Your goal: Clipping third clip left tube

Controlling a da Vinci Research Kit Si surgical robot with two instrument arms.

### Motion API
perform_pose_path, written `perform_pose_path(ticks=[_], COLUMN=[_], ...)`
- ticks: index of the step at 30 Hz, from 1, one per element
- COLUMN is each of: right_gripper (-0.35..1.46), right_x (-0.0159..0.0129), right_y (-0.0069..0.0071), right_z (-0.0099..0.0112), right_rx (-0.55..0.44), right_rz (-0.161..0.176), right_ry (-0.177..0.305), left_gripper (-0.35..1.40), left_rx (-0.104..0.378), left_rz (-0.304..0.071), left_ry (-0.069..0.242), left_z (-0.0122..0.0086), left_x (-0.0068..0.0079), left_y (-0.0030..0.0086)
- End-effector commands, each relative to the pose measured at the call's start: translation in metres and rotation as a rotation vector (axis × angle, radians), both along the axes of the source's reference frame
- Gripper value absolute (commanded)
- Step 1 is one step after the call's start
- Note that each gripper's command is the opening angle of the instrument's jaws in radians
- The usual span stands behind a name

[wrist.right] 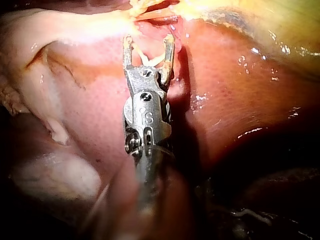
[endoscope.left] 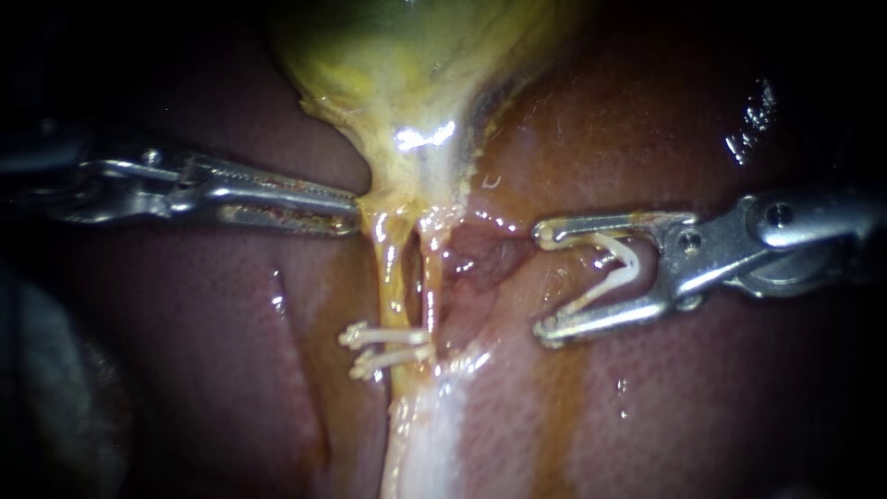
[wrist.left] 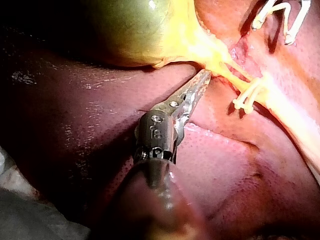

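Claw of my right instrument [endoscope.left: 543, 282] clasps an unclosed clip [endoscope.left: 617, 268], near the left tube [endoscope.left: 394, 282] but not around it. Two clips [endoscope.left: 383, 349] already sit lower on it; the third remains unplaced. Left instrument's claw [endoscope.left: 351, 211] pinches tissue [endoscope.left: 388, 205] beneath the gallbladder [endoscope.left: 407, 55].

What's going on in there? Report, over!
Left instrument jaws shut on gallbladder neck. Right instrument jaws hold fresh clip, wide apart, short of left tube. Two clips on that tube. Nothing in the way.
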State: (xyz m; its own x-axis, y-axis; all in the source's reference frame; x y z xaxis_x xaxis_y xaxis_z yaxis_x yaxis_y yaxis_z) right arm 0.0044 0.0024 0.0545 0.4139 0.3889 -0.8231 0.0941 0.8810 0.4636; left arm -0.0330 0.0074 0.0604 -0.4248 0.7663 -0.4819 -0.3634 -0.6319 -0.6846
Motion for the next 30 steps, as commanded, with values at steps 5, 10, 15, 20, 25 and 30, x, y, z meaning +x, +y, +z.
perform_pose_path(ticks=[5, 10, 15, 20, 25, 30], right_gripper=[0.50, 0.50, 0.50, 0.50, 0.50, 0.49], right_x=[0.0000, 0.0002, 0.0018, 0.0052, 0.0086, 0.0108], right_y=[-0.0001, -0.0002, -0.0004, -0.0007, -0.0005, -0.0004], right_z=[0.0000, -0.0001, -0.0004, -0.0008, -0.0003, 0.0011], right_rx=[0.002, -0.009, -0.002, 0.060, 0.166, 0.274], right_rz=[0.000, -0.004, -0.014, 0.008, 0.065, 0.114], right_ry=[0.000, 0.003, 0.004, 0.000, -0.014, 0.002], left_gripper=[-0.35, -0.35, -0.35, -0.35, -0.35, -0.35], left_rx=[0.008, -0.001, -0.008, -0.009, -0.009, -0.009], left_rz=[-0.005, -0.040, -0.039, -0.040, -0.039, -0.040], left_ry=[0.005, -0.007, -0.006, -0.005, -0.005, -0.005], left_z=[-0.0029, -0.0061, -0.0062, -0.0060, -0.0060, -0.0060], left_x=[0.0018, 0.0036, 0.0038, 0.0037, 0.0037, 0.0037], left_y=[0.0018, 0.0032, 0.0031, 0.0030, 0.0030, 0.0030])
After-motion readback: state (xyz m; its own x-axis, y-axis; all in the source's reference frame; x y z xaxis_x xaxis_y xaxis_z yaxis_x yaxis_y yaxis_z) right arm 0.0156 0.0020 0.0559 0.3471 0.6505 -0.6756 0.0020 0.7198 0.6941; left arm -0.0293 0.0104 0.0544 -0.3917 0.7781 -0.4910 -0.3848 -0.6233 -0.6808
